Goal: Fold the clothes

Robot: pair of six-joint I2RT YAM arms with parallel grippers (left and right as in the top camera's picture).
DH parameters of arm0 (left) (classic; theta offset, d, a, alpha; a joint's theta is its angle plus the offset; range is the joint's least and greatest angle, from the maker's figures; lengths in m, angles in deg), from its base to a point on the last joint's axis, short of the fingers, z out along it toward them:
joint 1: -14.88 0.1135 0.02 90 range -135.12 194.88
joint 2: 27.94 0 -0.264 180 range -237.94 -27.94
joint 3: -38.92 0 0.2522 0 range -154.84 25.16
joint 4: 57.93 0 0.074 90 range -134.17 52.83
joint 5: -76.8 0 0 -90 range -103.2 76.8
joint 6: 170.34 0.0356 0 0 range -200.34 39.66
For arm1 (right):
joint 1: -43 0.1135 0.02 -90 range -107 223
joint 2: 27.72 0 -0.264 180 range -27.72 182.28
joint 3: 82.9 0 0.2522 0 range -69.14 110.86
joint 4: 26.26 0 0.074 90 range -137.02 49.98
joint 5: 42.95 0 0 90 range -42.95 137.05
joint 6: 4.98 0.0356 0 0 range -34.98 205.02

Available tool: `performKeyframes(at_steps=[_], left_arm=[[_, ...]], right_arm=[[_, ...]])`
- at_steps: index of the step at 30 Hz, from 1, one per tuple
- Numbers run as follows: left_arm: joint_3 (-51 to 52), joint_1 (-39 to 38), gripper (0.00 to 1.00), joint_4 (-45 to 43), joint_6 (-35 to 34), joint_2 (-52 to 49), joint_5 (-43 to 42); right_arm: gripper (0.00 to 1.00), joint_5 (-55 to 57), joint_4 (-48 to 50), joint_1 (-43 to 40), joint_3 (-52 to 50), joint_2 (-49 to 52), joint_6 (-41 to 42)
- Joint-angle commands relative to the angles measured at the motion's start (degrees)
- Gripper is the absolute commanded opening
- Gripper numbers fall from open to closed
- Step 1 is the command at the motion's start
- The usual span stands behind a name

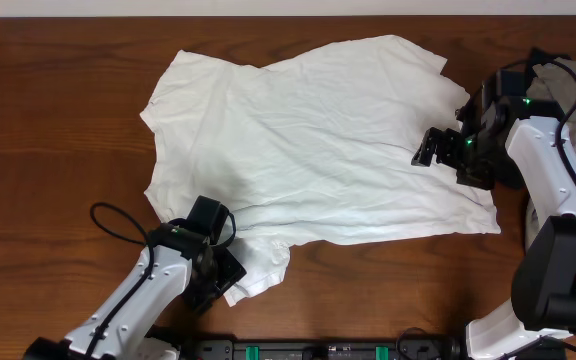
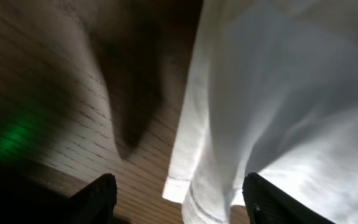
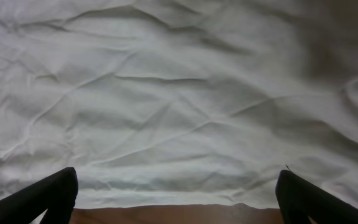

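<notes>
The left gripper (image 1: 211,283) sat near the front of the dark, wood-grained table (image 1: 48,120). Its jaws were apart, astride the hemmed near-left corner of the T-shirt (image 1: 318,150), and not clamped on it. The shirt lay spread and wrinkled across the middle of the table, showing a plain white face. Farther back, at the shirt's right edge, the right gripper (image 1: 426,150) hung well above the cloth, jaws wide apart and holding nothing.

Covered and blurred
A corner of the T-shirt (image 1: 318,150) is hidden under the left gripper (image 1: 211,272); the left wrist view is blurred.
</notes>
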Motion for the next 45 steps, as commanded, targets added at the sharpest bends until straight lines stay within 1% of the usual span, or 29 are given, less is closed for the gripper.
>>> performKeyframes(at_steps=[1,6,14,21,28,30,31,34,38,40,42,45], left_arm=[[0.31,-0.24,0.67,0.15,-0.72,-1.4,1.09],[0.33,-0.52,0.68,-0.26,-0.72,-2.23,0.92],[0.33,-4.26,0.68,-3.28,-2.29,-2.67,0.94],[0.66,-4.26,0.67,-3.54,-2.25,-2.67,1.33],[3.56,-4.26,0.66,-5.77,-3.3,-2.67,0.9],[3.87,-4.26,0.66,-6.1,-3.28,-2.67,0.5],[3.87,-4.26,0.63,-6.1,-3.26,-2.67,0.5],[3.87,-4.26,0.62,-6.29,-3.26,-2.67,0.5],[3.87,-4.26,0.6,-6.34,-3.23,-2.67,0.52],[3.87,-4.26,0.57,-6.34,-3.23,-2.67,0.52],[3.87,-4.26,0.56,-6.47,-3.23,-2.67,0.52],[3.87,-4.26,0.56,-6.71,-3.23,-2.67,0.5]], right_arm=[[0.99,0.55,0.02,0.33,0.66,-0.11,0.48],[0.99,0.74,0.07,0.33,0.66,-0.11,0.48],[0.99,1.01,-0.52,0.26,0.66,-0.11,0.48],[0.99,3.13,-2.16,0.17,0.66,-0.11,0.48],[0.99,3.1,-2.64,-0.55,0.66,-0.11,1.2],[0.99,3.08,-2.95,-1.25,0.66,-0.11,1.84],[0.99,3.13,-3.06,-1.6,0.66,-0.11,2.12],[0.99,3.34,-3.78,-3.39,0.66,-0.11,2.34],[0.99,7.69,-5.97,-7.17,0.66,-0.11,6.43],[0.99,7.76,-6.88,-8.87,0.66,-0.11,6.43],[0.99,7.93,-8.28,-10.38,0.66,-0.11,6.29],[0.99,12.31,-10.49,-11.96,0.66,-0.11,7.85]])
